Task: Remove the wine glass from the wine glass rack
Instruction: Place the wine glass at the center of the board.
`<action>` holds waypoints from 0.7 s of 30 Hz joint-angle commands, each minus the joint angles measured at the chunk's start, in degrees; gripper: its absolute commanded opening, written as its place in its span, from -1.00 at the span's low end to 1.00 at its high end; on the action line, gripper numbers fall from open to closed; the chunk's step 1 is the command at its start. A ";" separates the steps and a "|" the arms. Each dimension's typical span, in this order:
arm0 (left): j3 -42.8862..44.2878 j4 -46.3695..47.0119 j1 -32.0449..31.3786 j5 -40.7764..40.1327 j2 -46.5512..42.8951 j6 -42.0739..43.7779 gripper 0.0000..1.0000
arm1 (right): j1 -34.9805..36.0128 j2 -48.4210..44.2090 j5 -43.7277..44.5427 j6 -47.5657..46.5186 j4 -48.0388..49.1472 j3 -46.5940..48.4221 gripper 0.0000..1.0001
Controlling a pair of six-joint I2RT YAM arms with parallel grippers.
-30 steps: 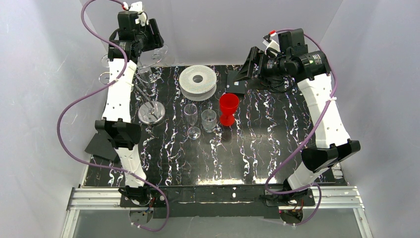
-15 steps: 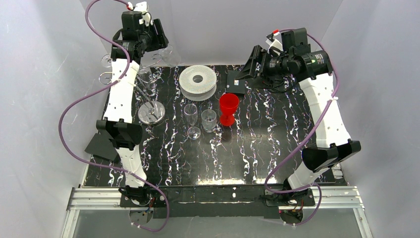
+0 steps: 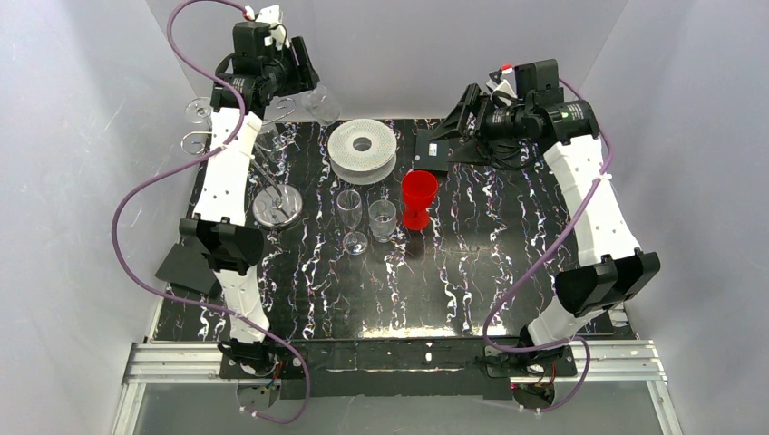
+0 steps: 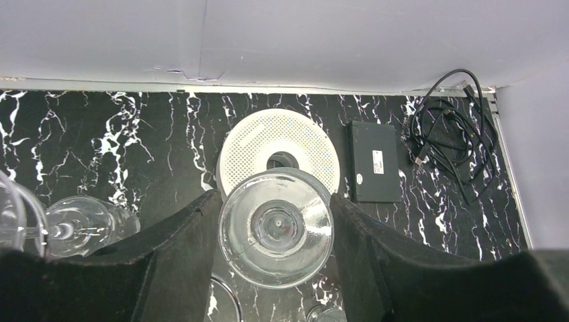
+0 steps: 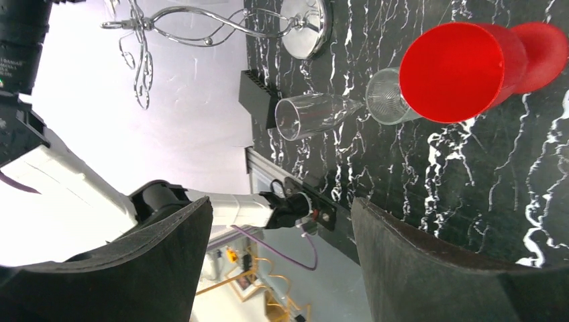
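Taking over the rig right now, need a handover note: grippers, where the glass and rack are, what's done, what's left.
Left gripper: shut on the wine glass, held in the air at the back left.
Right gripper: open, empty, raised at the back right.
Rack: stands on the left of the table; another glass hangs on it.
Done: glass gripped and seemingly clear of the rack's arms.
Left: probably carry it to bare table, set it down, release.
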 commanded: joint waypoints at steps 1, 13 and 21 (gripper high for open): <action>0.10 3.98 -1.29 1.36 -4.70 -1.40 -0.92 | -2.04 -3.50 -6.10 9.15 11.58 -6.19 0.66; -3.14 4.34 -3.39 1.13 -8.28 -4.27 -0.97 | -2.34 -7.85 -11.21 22.13 31.24 -19.66 0.65; -4.04 4.03 -4.92 1.90 -9.76 -7.53 -0.98 | -2.29 -8.28 -10.35 28.26 41.57 -24.70 0.65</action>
